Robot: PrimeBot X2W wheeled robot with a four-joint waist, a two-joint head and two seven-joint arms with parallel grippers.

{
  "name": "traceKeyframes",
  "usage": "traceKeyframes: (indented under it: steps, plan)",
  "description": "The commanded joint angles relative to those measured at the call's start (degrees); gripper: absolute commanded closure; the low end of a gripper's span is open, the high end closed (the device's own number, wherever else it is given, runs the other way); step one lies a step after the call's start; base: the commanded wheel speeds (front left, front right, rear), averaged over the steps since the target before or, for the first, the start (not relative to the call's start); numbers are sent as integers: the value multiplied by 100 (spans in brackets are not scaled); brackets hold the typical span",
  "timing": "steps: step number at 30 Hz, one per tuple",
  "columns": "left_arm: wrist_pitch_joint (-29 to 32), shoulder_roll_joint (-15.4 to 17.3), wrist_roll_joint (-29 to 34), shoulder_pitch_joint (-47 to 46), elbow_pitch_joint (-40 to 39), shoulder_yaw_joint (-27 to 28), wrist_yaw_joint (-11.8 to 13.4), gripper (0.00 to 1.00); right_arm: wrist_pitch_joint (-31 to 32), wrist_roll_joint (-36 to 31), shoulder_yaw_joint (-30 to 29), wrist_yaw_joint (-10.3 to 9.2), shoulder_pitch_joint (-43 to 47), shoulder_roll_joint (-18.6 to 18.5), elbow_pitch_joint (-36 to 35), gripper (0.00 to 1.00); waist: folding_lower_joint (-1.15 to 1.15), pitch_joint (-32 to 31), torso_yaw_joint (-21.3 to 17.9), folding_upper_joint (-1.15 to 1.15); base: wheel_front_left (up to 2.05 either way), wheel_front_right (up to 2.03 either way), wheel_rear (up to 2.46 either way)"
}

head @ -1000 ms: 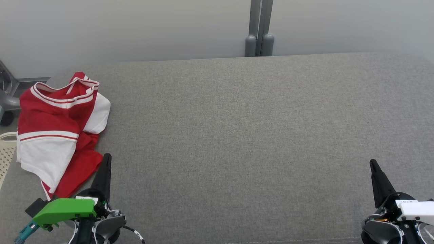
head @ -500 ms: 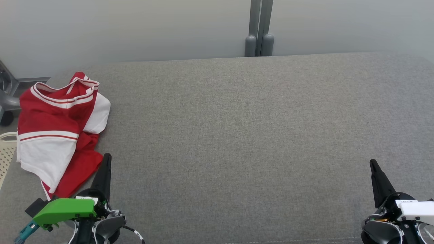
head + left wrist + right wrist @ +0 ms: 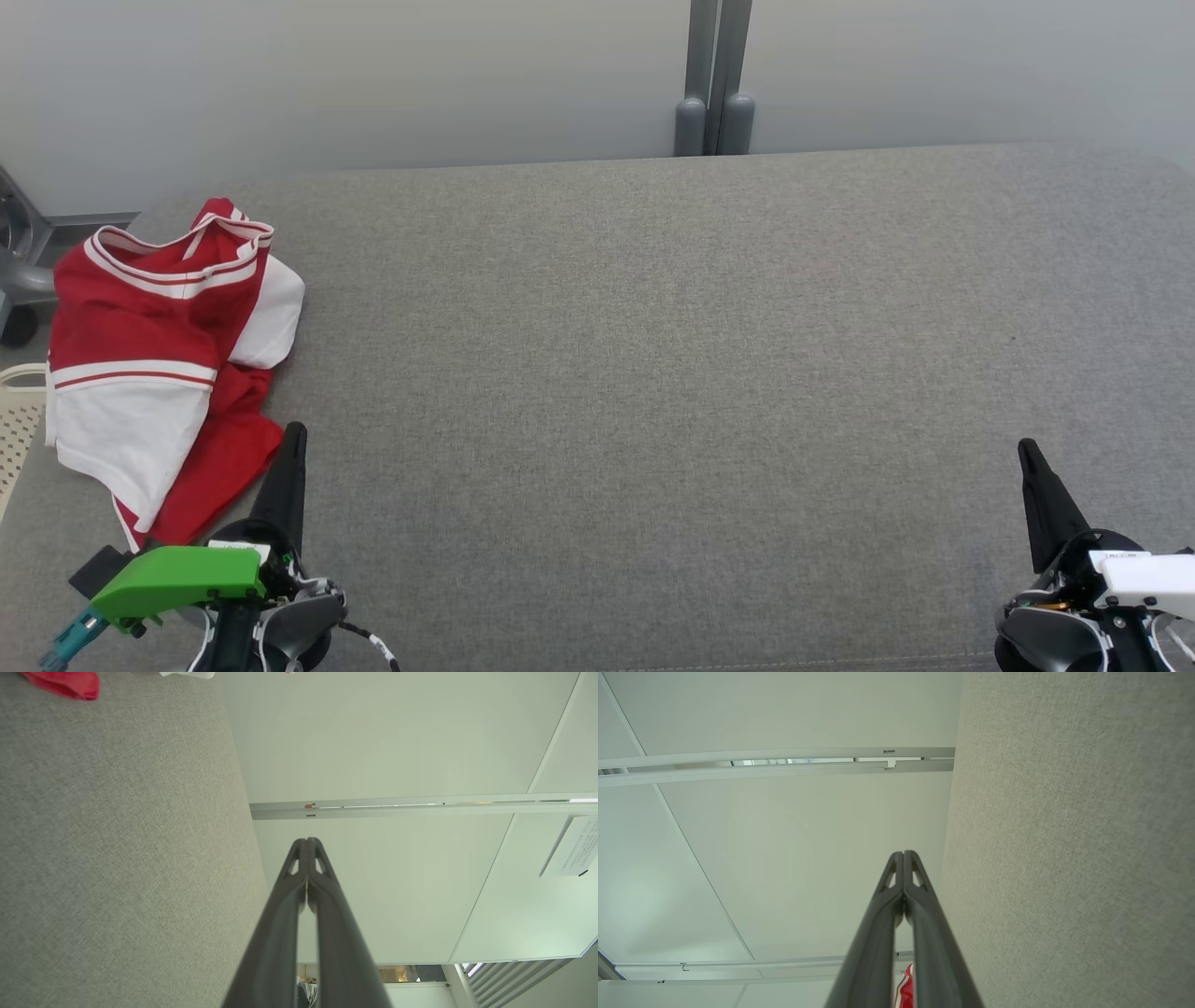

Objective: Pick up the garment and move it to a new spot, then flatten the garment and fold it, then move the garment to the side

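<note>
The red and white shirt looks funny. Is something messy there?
Yes. The shirt is bunched up in a heap at the left end of the gray cushion, folded over itself, not spread flat. Nothing looks torn or spilled.

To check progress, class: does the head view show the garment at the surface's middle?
No, the garment lies crumpled near the left edge of the grey surface.

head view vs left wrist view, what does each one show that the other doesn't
Head view's own: the red and white garment in full, crumpled at the left of the grey cushion, the right gripper shut at lower right, a pale perforated basket edge. Left wrist view's own: the left gripper with fingertips pressed together, and a paper notice on the wall. Shared: the cushion, the left gripper, red garment cloth.
</note>
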Motion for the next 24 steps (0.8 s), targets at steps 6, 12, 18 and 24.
traceKeyframes:
  steps: [6, 12, 18, 24]
  plan:
    - [11, 8, -28, -65, -16, 17, -18, 100, 11, 21, -8, 2, 48, -26, -27, 100, 0, 0, 0, 0, 0, 0, 0]
    - [11, 8, -28, -65, -16, 17, -18, 100, 11, 21, -8, 2, 48, -26, -27, 100, 0, 0, 0, 0, 0, 0, 0]
    - [11, 8, -28, -65, -16, 17, -18, 100, 11, 21, -8, 2, 48, -26, -27, 100, 0, 0, 0, 0, 0, 0, 0]
    - [11, 8, -28, -65, -16, 17, -18, 100, 11, 21, -8, 2, 48, -26, -27, 100, 0, 0, 0, 0, 0, 0, 0]
